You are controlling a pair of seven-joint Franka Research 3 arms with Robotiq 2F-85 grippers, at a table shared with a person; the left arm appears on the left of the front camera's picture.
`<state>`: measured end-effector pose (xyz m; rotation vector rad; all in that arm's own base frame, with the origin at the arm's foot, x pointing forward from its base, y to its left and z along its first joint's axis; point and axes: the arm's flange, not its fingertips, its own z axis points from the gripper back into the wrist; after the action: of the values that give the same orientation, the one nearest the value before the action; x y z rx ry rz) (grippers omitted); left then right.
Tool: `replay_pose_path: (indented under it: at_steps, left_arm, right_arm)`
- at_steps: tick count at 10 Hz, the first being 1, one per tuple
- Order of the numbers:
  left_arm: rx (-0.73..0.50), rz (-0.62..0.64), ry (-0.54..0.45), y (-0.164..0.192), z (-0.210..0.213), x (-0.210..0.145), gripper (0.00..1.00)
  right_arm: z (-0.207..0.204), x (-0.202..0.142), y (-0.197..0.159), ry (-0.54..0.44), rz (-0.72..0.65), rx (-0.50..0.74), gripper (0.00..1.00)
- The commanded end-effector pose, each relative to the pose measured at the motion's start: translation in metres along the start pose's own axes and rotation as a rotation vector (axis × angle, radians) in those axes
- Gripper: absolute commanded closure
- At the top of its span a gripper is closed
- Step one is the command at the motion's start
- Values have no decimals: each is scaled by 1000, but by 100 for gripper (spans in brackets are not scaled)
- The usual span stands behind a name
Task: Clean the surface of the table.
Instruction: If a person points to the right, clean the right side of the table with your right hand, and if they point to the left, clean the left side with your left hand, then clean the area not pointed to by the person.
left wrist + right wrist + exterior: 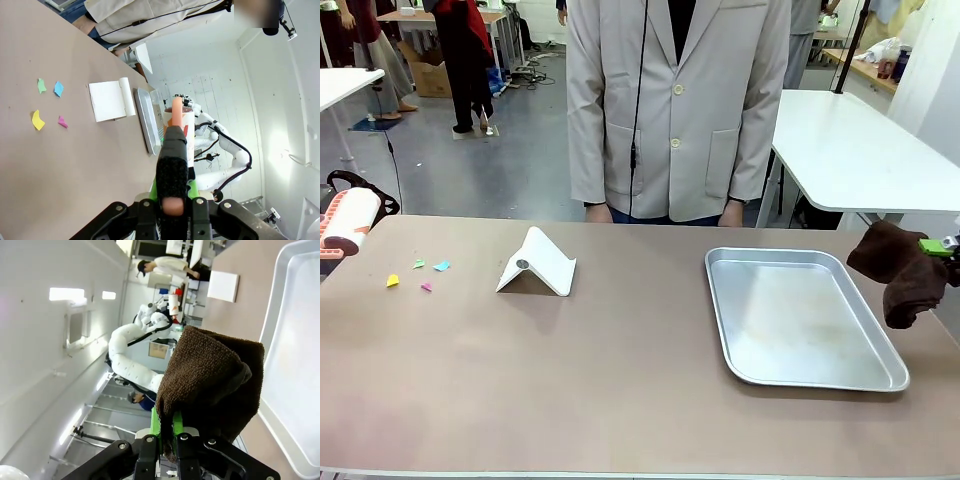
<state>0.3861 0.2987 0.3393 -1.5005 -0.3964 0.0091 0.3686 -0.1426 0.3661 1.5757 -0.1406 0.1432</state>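
Observation:
The brownish table (620, 360) carries several small paper scraps (420, 272) in yellow, green, blue and pink near its left end. At the far left edge, my left gripper (172, 194) is shut on the salmon handle of a white lint roller (350, 220), held above the table (75, 165); the scraps (47, 105) lie ahead of it. At the right edge my right gripper (940, 245) is shut on a dark brown cloth (895, 270) that hangs beside the tray. In the right wrist view the cloth (212, 375) drapes over the fingers of that gripper (167, 432).
A shiny metal tray (800, 315) lies on the right half, with nothing in it. A white folded card stand (537, 263) sits left of centre. A person in a beige jacket (675, 100) stands at the far edge, hands near the table.

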Motion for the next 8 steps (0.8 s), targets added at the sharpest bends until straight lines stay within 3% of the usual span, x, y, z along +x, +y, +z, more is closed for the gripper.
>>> replay_pose_path:
  at_steps: [1, 8]
  left_arm:
    - [-9, -18, 0, -3, -1, -3, 100]
    - [-9, -18, 0, -3, -1, -3, 100]
  right_arm:
    - [0, 5, 6, 5, 3, 16, 89]
    - [0, 5, 6, 5, 3, 16, 89]
